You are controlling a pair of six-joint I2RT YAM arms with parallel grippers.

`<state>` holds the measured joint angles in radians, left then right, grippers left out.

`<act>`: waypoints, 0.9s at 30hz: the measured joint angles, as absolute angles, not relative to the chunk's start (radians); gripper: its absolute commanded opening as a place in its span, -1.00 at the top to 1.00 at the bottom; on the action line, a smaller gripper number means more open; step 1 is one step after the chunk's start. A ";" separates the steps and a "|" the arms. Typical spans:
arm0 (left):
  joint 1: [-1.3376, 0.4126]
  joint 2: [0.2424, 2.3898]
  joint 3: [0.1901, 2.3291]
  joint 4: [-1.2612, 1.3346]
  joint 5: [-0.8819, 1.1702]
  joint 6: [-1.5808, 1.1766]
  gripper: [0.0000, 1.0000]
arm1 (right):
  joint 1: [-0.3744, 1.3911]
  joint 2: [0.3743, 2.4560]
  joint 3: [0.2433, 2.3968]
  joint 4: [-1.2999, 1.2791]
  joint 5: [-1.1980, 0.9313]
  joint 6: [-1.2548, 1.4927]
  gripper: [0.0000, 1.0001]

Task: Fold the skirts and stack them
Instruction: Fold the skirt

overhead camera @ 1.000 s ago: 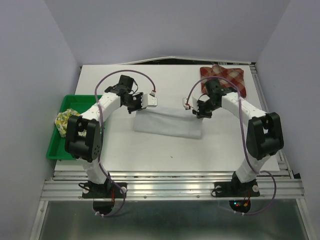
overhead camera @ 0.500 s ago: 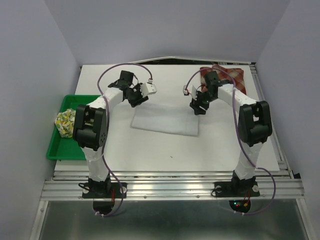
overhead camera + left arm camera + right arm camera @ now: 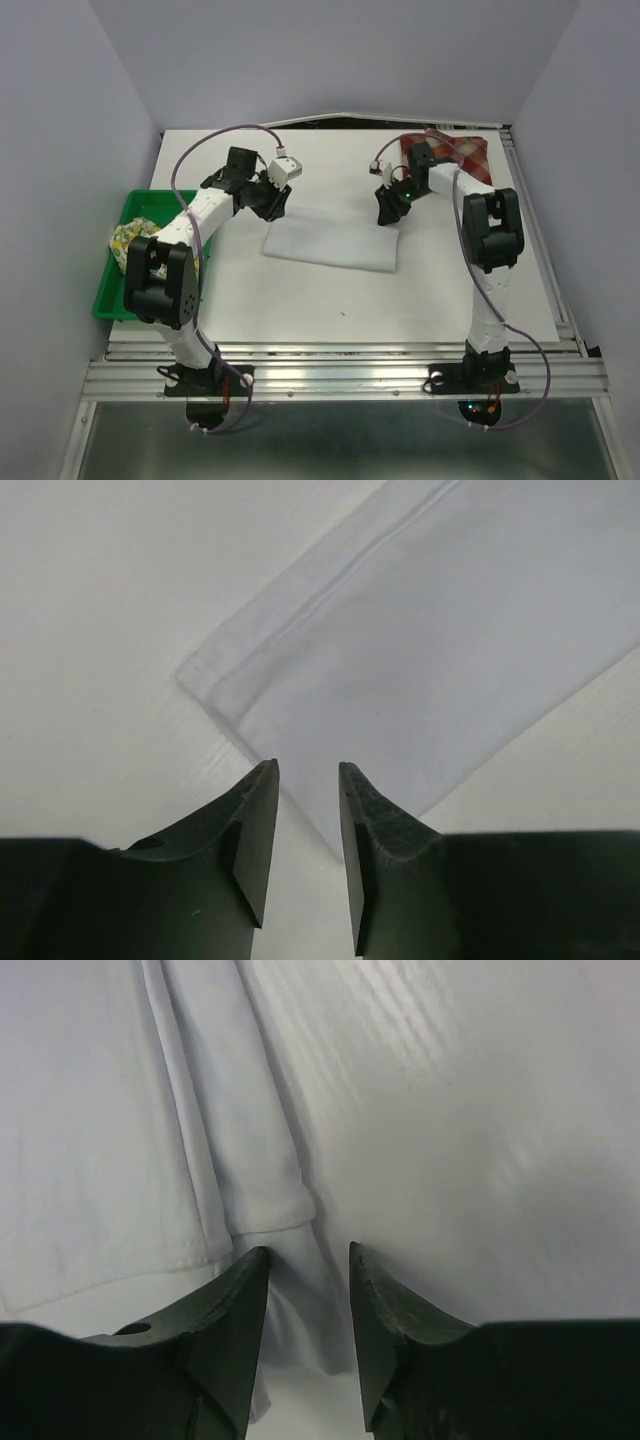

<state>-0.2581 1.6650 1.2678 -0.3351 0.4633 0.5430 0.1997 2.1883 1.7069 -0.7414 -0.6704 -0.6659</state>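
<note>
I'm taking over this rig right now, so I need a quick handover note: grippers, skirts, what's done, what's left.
Grippers: both open and empty. The left gripper is over the far left corner of the white skirt, the right gripper over its far right corner.
Skirts: the white skirt lies flat mid-table. The plaid skirt is at the far right corner. The fruit-print skirt is bunched in the tray, left.
Done: white looks folded; plaid unclear.
Left: fold fruit-print, stack all three.
</note>
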 measured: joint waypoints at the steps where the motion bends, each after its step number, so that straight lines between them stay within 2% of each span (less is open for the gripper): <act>1: -0.260 1.692 1.268 -0.341 0.468 0.517 0.28 | 0.200 2.202 1.699 -0.744 -0.674 -0.655 0.29; 3: -0.261 1.739 1.269 -0.353 0.472 0.494 0.38 | 0.199 2.209 1.676 -0.746 -0.708 -0.635 0.43; 5: -0.262 1.796 1.279 -0.371 0.476 0.475 0.43 | 0.198 2.191 1.642 -0.741 -0.723 -0.611 0.46; 7: -0.264 1.860 1.301 -0.382 0.476 0.461 0.61 | 0.198 2.167 1.584 -0.738 -0.755 -0.572 0.53; 11: -0.267 2.046 1.444 -0.423 0.497 0.438 0.65 | 0.198 2.104 1.440 -0.724 -0.825 -0.493 0.61; 13: -0.268 2.102 1.527 -0.411 0.492 0.427 0.52 | 0.198 2.059 1.340 -0.704 -0.858 -0.423 0.63; 14: -0.271 2.130 1.567 -0.399 0.496 0.419 0.38 | 0.198 2.042 1.302 -0.691 -0.871 -0.397 0.63; 16: -0.282 2.162 1.618 -0.398 0.489 0.420 0.21 | 0.201 2.003 1.220 -0.662 -0.898 -0.337 0.63; 17: -0.290 2.175 1.645 -0.392 0.477 0.424 0.10 | 0.205 1.987 1.187 -0.642 -0.905 -0.318 0.55; 21: -0.329 2.155 1.652 -0.373 0.414 0.481 -0.08 | 0.236 1.902 1.070 -0.582 -0.933 -0.180 0.31; 24: -0.371 2.030 1.533 -0.321 0.342 0.537 -0.10 | 0.253 1.858 1.037 -0.556 -0.945 -0.098 0.21; 25: -0.387 1.955 1.466 -0.319 0.313 0.557 -0.76 | 0.257 1.845 1.032 -0.546 -0.947 -0.068 0.15; 27: -0.451 1.744 1.316 -0.309 0.251 0.590 -0.77 | 0.257 1.816 1.023 -0.527 -0.947 -0.001 -0.05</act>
